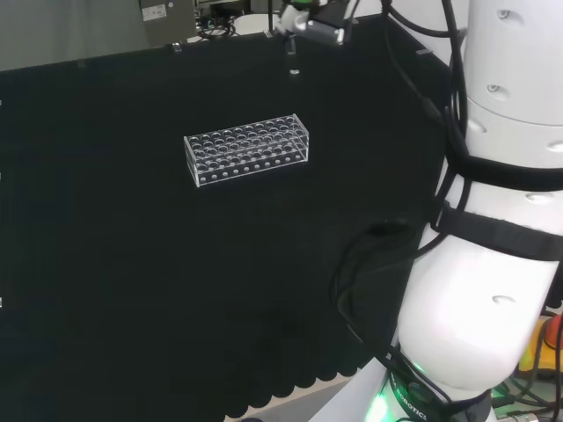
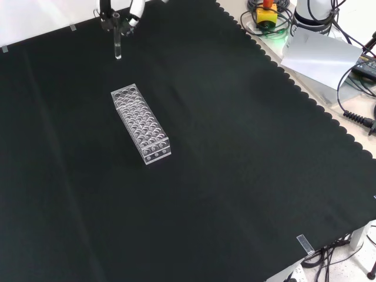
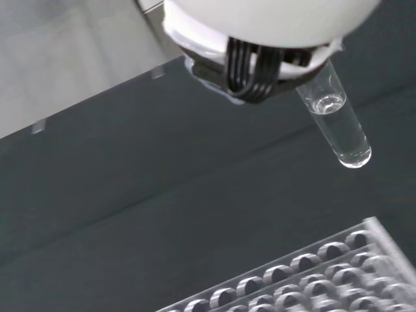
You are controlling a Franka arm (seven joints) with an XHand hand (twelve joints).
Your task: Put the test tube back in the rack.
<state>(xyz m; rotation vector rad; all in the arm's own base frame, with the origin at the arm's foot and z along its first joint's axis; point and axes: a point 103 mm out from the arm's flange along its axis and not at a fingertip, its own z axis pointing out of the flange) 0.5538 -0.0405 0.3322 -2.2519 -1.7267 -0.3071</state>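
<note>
Front view shows the hand (image 2: 120,16) pinching the test tube (image 2: 118,48) upright, round end down, ready for lowering; it hangs beyond the rack (image 2: 140,123), not yet over a hole.

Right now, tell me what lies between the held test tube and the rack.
Nothing: in the front view only bare black cloth separates the test tube, hanging from the hand, from the rack.
</note>
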